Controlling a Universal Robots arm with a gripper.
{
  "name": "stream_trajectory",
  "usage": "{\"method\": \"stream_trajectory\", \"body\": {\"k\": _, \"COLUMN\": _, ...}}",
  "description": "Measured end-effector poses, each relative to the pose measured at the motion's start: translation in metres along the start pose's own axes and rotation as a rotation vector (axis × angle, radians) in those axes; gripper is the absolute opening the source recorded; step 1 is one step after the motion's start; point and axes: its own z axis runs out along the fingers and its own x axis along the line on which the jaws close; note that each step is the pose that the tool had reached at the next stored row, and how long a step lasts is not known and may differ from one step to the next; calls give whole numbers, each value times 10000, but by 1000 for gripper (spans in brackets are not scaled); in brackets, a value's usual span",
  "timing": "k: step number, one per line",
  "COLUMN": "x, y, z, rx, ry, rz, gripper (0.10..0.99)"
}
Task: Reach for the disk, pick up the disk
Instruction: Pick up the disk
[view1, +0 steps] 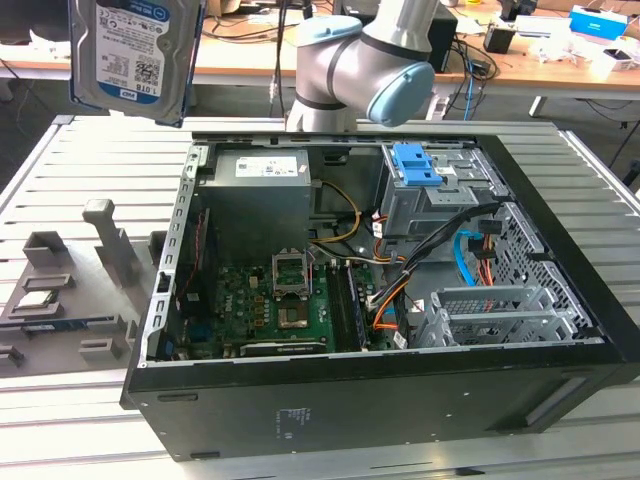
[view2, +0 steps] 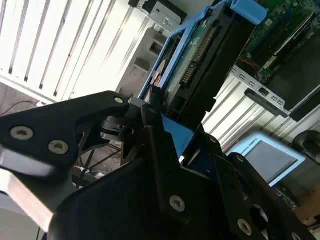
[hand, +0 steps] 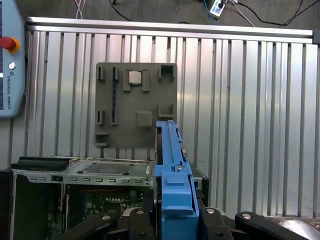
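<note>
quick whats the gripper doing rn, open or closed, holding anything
Gripper: jaws closed on the disk, holding it up in the air, clear of the open computer case.

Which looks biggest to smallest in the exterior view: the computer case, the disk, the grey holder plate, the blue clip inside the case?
1. computer case.
2. disk and grey holder plate look alike; the disk seems nearer the camera, so no ranking.
3. blue clip.
</note>
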Motion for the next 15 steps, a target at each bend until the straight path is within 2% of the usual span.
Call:
{"method": "stream_trajectory", "body": {"k": 7, "x": 10, "y": -226, "z": -9, "rx": -1, "ry": 4, "rz": -1, "gripper": 369}}
{"method": "stream_trajectory", "body": {"k": 12, "x": 22, "y": -503, "z": -20, "rx": -2, "ry": 7, "rz": 1, "gripper": 369}}
{"method": "stream_trajectory", "body": {"k": 15, "x": 27, "y": -607, "z": -24, "rx": -2, "ry": 8, "rz": -2, "gripper": 369}}
